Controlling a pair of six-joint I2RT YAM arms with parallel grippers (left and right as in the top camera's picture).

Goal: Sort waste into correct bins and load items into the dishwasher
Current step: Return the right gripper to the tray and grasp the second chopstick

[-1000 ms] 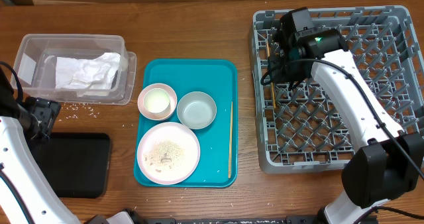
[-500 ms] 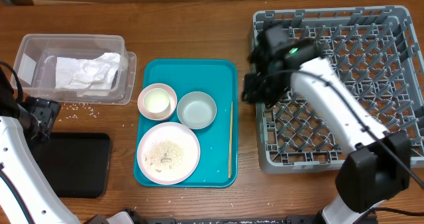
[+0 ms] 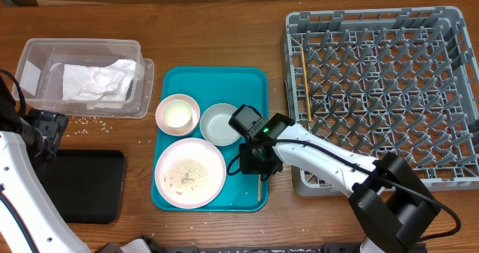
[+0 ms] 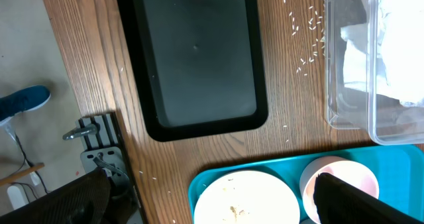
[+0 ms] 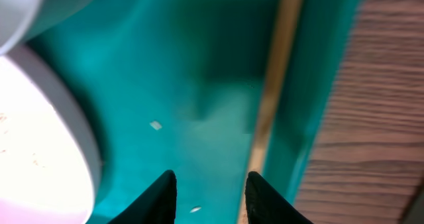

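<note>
Nearest the robot, the flat black rectangular tray (image 3: 82, 186) lies on the wooden table (image 3: 209, 28). The left gripper (image 3: 46, 129) is just past its far-left corner, jaws spread wide and holding nothing. To the right sits the teal plastic serving tray (image 3: 217, 81), carrying the large pinkish-white round plate (image 3: 161, 163) with cooked white rice (image 3: 187, 177) on it.

The right gripper (image 5: 209, 197) hangs low over the teal tray's right edge, just right of the plate, jaws partly open and clamping nothing. 1 thin wooden chopstick (image 5: 275, 71) lies along that edge and runs up to 1 fingertip (image 5: 265, 197); whether they touch I cannot tell.

Farther back on the tray, the pale pink small bowl (image 3: 177, 114) and the grey-green bowl (image 3: 219, 123) stand side by side. Loose rice grains (image 3: 90, 120) dot the table before the clear plastic rectangular tub (image 3: 30, 58), which holds crumpled white paper napkins (image 3: 97, 81). On the right, the large square grey plastic dish rack (image 3: 449, 28) holds a 2nd wooden chopstick (image 3: 307, 88) along its left side.
</note>
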